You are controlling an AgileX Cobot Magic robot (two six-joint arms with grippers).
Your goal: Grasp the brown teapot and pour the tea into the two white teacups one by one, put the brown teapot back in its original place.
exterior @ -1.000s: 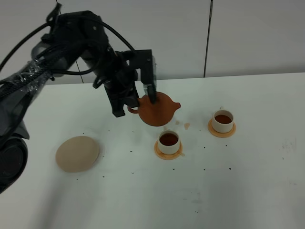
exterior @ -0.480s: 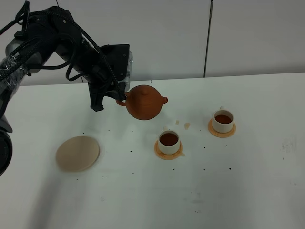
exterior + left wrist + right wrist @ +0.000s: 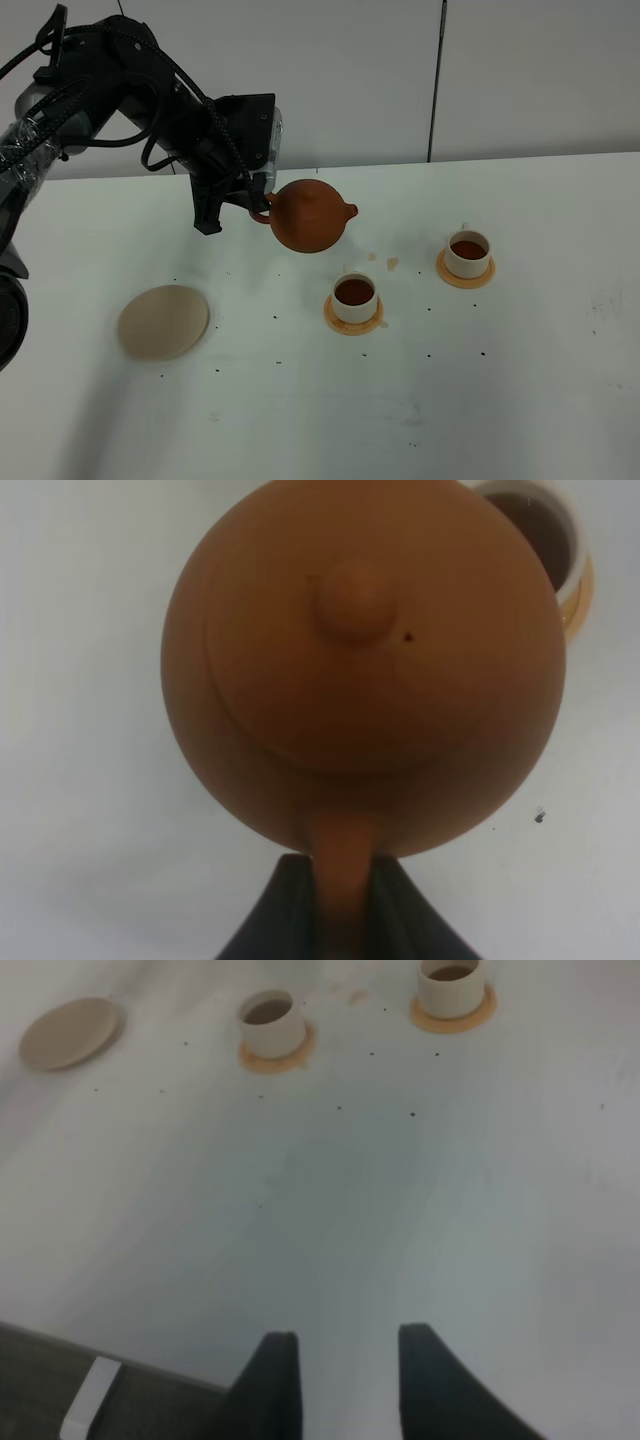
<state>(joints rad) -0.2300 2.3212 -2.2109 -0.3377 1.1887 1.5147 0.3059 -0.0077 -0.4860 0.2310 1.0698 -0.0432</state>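
In the left wrist view the brown teapot (image 3: 363, 670) hides most of 1 teacup (image 3: 545, 530).

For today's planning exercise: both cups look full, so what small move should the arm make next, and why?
Probably carry the brown teapot, shut in the left gripper, left toward the bare beige saucer: both teacups already hold tea.

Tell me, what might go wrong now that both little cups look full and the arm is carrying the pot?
The round reddish-brown clay teapot hangs in the air, gripped only at its loop handle by the left gripper; it might swing or slip free. Its knobbed lid looks unsecured and could fall if tilted. The beige round saucer sits off to the left, so a careless lowering could miss it.
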